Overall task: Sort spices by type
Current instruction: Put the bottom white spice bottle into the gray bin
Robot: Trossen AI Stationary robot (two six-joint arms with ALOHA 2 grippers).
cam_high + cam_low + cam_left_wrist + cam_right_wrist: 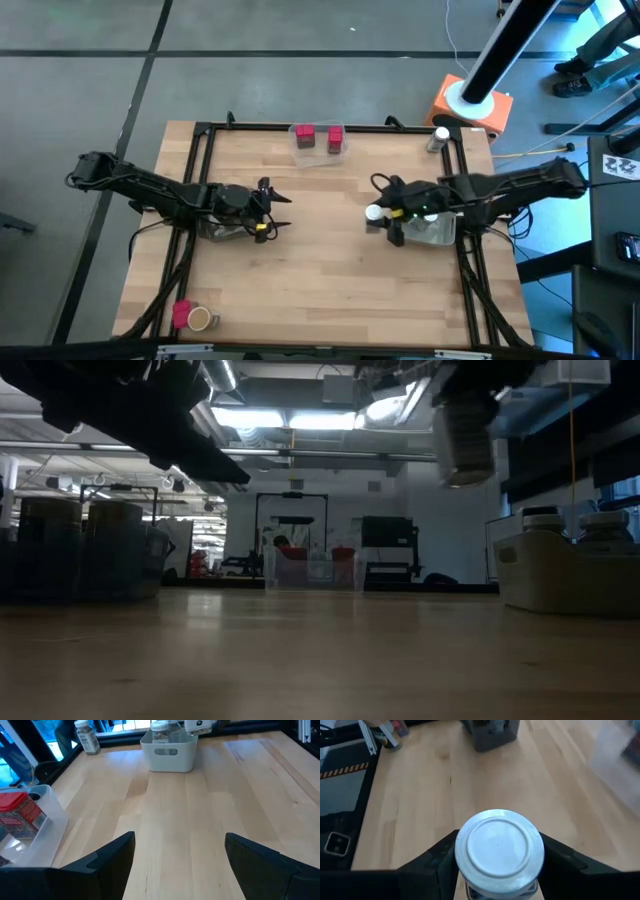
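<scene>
Robotics lab, ceiling strip lights (322,420), equipment racks (292,535), concrete floor (80,90)

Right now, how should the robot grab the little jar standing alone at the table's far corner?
Grip the lone jar around its body, just under its white cap, coming straight down from above. It stands upright with nothing touching it, so its round sides are free for the jaws.

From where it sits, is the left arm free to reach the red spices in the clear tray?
Probably yes: the left gripper is open and empty, with bare table between it and the red spices in the clear tray.
</scene>
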